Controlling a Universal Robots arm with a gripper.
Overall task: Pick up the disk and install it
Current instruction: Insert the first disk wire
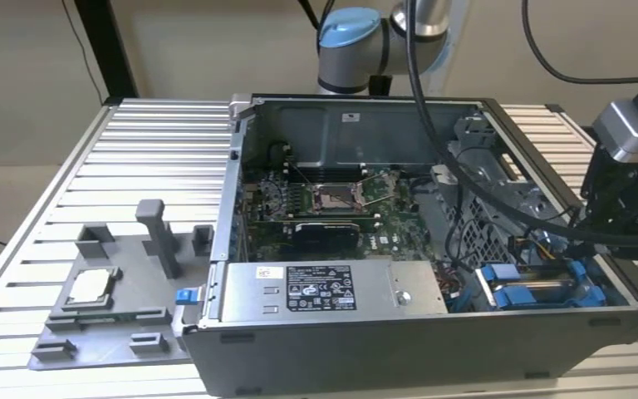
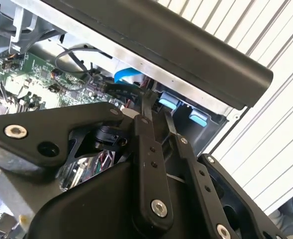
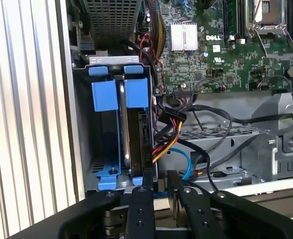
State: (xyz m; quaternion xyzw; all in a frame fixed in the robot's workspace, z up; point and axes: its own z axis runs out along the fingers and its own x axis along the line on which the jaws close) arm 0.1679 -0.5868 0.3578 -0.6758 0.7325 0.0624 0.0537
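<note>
The disk (image 3: 132, 139) stands on edge in the drive bay at the corner of the open computer case, with blue frame tabs (image 3: 136, 92) at its far end. In the exterior view the blue-framed disk (image 1: 518, 293) sits in the case's corner on that view's right. My gripper (image 3: 159, 175) hovers just off the disk's near end, open by a narrow gap with nothing between its fingers (image 3: 147, 185). The second wrist view has the gripper (image 2: 156, 110) pointing at the same blue tabs (image 2: 168, 103).
Red, yellow and black cables (image 3: 168, 134) run right beside the bay. The motherboard (image 1: 325, 204) and grey power supply box (image 1: 331, 287) occupy the case. A grey tray (image 1: 109, 328) holding a small silver chip (image 1: 89, 287) lies at the exterior view's left. The arm's black wrist block (image 1: 627, 199) overhangs the case wall.
</note>
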